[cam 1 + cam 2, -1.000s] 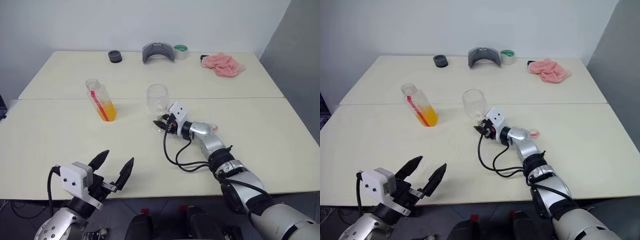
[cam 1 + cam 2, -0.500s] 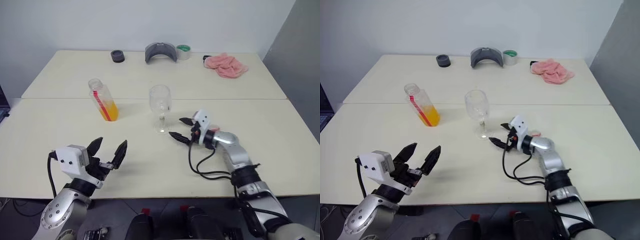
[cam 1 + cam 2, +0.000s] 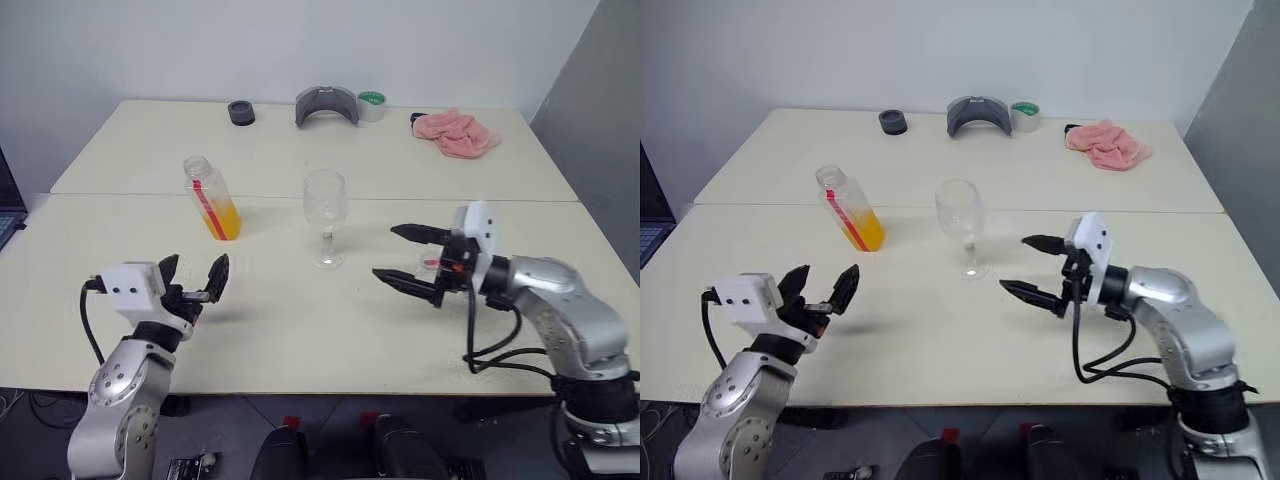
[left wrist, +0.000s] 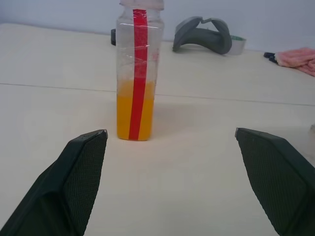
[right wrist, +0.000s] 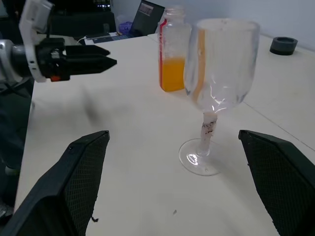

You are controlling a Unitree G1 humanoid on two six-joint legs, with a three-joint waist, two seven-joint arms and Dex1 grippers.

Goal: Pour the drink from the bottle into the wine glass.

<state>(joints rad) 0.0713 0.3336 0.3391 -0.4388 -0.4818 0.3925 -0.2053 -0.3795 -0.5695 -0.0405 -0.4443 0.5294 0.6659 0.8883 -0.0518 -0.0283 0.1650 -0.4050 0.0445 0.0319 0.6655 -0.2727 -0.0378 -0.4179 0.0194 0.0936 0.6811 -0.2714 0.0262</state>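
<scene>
Left eye view, entry: bottle (image 3: 212, 202) stood uncapped on the bench (image 3: 300, 320), drink (image 3: 222, 220) filling its lower part; wine glass (image 3: 324, 213) stood empty, near the bottle on its right. Left gripper (image 3: 193, 279) hung short of the bottle, jaws released, holding nothing. Right gripper (image 3: 413, 258) hung beyond the glass from the bottle, jaws released. Step judged: approach to the bottle. Next calls for jaws straddling the squarish body. Bottle mouth cut off in the left wrist view.
</scene>
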